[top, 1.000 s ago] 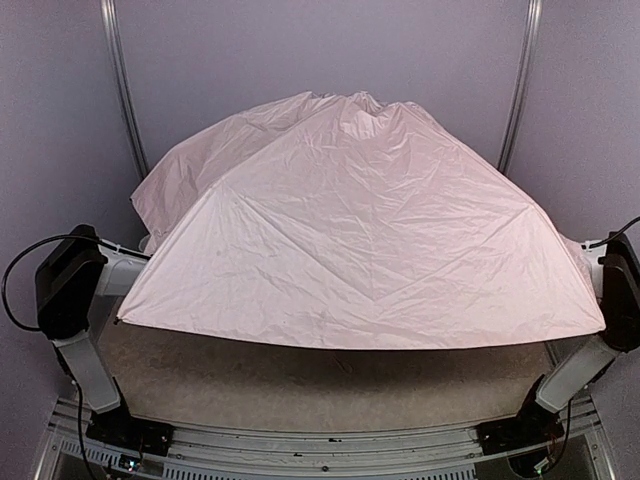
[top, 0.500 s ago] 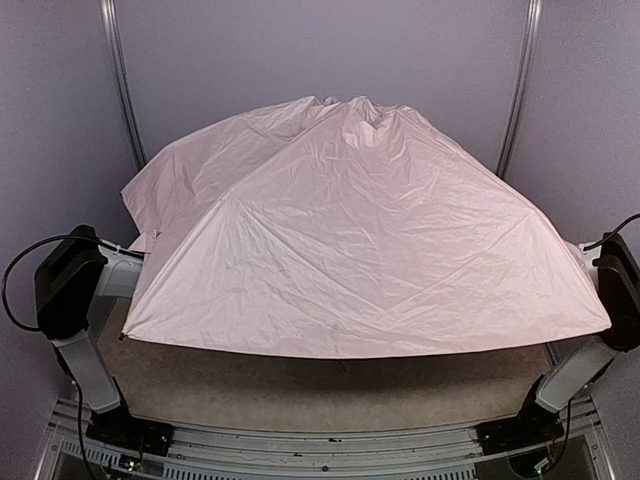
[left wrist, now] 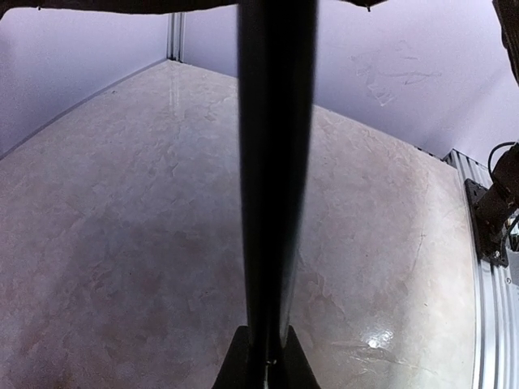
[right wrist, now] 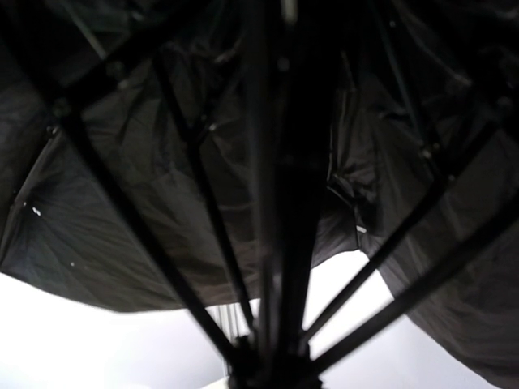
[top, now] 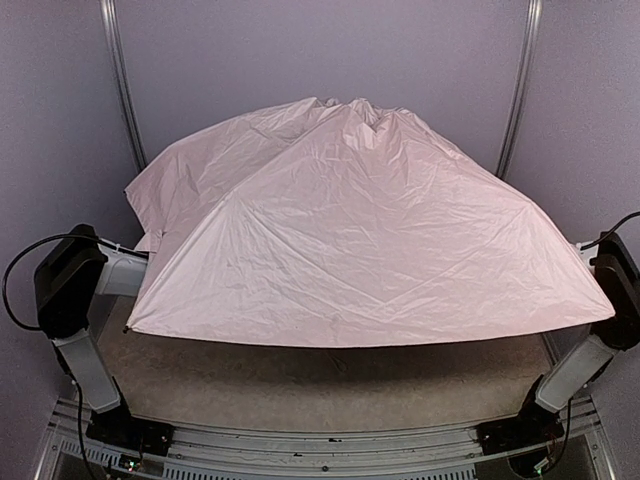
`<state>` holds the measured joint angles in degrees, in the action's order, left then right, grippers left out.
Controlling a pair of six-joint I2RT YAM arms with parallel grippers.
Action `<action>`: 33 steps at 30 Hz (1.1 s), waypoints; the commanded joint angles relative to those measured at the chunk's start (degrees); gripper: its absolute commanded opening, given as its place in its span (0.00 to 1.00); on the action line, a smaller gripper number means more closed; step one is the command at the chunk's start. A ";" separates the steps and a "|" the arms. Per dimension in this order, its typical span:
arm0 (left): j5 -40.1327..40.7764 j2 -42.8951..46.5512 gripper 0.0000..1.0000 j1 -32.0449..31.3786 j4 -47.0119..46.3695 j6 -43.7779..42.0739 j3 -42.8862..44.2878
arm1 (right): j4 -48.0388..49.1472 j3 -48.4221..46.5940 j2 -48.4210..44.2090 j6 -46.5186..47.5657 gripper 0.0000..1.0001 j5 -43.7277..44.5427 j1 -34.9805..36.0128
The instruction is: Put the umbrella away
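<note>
The pale pink umbrella [top: 370, 240] stands open over the table and hides both grippers in the top view. Seen from the left wrist, its black shaft [left wrist: 276, 162] runs straight up the frame, and my left gripper [left wrist: 272, 361] is shut on its lower end. From the right wrist I look up into the dark underside of the canopy [right wrist: 122, 203]. The metal ribs [right wrist: 138, 235] fan out from a hub sitting right at my right gripper [right wrist: 272, 369], which appears shut on it; the fingers are lost in the dark.
The marbled tabletop [top: 330, 385] shows only as a strip in front of the canopy's hem. My left arm [top: 70, 285] and right arm [top: 610, 300] reach in under the fabric from both sides. Purple walls and two metal posts [top: 122, 90] close the back.
The canopy has hardly moved. Both arms have stayed in place.
</note>
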<state>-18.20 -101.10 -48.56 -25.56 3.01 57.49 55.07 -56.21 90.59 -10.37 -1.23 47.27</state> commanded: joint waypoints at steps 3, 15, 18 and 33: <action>-1.40 5.67 0.00 3.64 -27.65 5.43 7.12 | -23.60 6.24 3.96 1.45 0.01 -4.13 3.09; -2.39 1.09 0.00 2.91 -30.44 6.90 10.28 | -23.81 5.65 7.21 0.08 0.01 -4.40 3.17; -2.15 -0.42 0.00 3.69 -30.84 6.71 10.81 | -24.39 6.11 7.24 0.58 0.01 -3.04 3.15; -3.87 -5.08 0.01 4.10 -24.11 2.62 11.80 | -16.35 6.36 2.62 0.66 0.00 -0.83 0.79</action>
<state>-25.10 -108.44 -46.94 -30.11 5.39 62.39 55.07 -55.55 91.42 -9.87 3.92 47.20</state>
